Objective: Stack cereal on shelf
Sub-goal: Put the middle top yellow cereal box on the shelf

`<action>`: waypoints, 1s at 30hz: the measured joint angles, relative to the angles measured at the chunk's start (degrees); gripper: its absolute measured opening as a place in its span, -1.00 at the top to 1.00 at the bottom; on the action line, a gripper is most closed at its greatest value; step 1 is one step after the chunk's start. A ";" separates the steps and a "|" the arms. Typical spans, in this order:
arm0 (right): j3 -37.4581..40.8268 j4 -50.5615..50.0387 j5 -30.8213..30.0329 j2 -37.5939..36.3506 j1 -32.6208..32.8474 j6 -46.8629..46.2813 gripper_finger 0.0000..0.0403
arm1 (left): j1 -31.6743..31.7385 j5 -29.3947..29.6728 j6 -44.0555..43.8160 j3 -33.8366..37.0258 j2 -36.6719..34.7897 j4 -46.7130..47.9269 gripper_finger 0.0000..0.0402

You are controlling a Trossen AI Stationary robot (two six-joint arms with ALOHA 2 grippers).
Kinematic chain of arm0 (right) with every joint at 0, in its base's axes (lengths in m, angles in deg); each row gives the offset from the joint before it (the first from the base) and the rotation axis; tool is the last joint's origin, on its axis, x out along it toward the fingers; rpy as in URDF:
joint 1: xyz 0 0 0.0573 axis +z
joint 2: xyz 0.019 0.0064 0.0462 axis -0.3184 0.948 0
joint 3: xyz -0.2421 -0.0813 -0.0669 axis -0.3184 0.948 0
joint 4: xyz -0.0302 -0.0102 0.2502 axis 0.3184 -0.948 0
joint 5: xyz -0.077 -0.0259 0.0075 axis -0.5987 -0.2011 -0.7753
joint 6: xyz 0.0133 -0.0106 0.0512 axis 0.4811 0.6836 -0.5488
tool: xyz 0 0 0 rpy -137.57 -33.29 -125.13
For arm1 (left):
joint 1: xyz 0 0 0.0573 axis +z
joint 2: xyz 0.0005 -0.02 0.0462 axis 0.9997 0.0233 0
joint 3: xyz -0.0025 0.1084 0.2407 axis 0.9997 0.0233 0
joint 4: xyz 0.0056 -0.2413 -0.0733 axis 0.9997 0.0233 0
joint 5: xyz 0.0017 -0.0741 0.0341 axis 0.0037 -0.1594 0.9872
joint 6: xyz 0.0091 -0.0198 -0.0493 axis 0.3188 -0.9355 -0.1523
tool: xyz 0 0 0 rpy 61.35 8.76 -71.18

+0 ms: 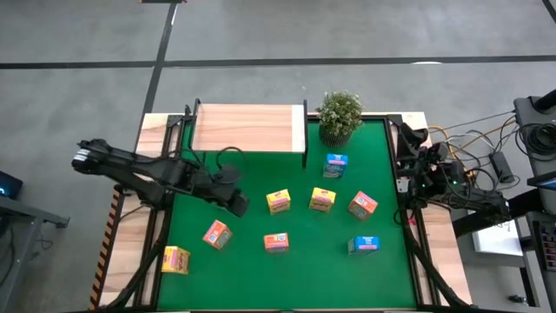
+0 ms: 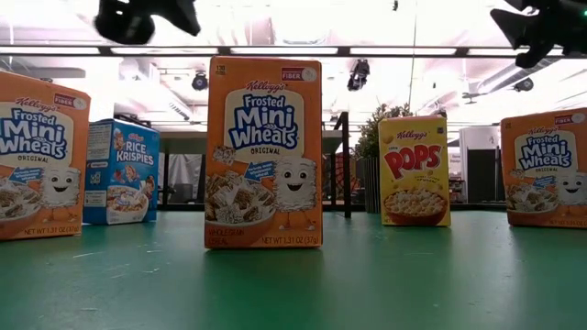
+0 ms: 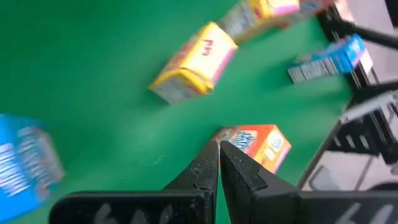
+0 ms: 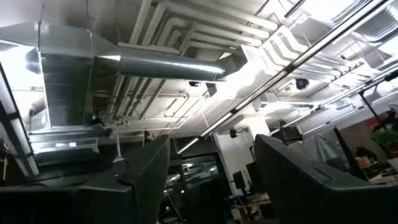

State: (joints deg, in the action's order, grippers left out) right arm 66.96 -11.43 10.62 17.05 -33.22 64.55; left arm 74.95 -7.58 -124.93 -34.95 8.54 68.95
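Note:
Small cereal boxes stand scattered on the green mat: yellow ones (image 1: 278,201) (image 1: 321,200) (image 1: 175,259), orange-red ones (image 1: 217,234) (image 1: 275,243) (image 1: 362,205) and blue ones (image 1: 336,165) (image 1: 363,245). The light-wood shelf (image 1: 249,129) stands at the far edge with nothing on its board. My left gripper (image 1: 241,206) hangs shut above the mat, left of the middle yellow box. In its wrist view the fingertips (image 3: 219,155) point past an orange-red box (image 3: 256,143). My right gripper (image 4: 217,180) is open, parked at the right edge (image 1: 426,165) and pointing at the ceiling.
A green potted plant (image 1: 339,117) stands right of the shelf on the far edge. Black frame bars (image 1: 404,174) run along both sides of the mat. In the low view an orange-red box (image 2: 264,151) stands close in front, with a blue box (image 2: 119,170) and a yellow box (image 2: 415,170) farther back.

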 joint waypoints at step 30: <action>0.01 -9.17 0.02 0.04 0.00 -6.12 -0.11 | 5.03 4.28 53.81 -16.55 25.63 -2.51 -0.15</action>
State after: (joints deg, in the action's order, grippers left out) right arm 66.97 -20.60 10.64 17.09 -33.22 58.43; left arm 79.97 -3.29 -71.12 -51.51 34.17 66.44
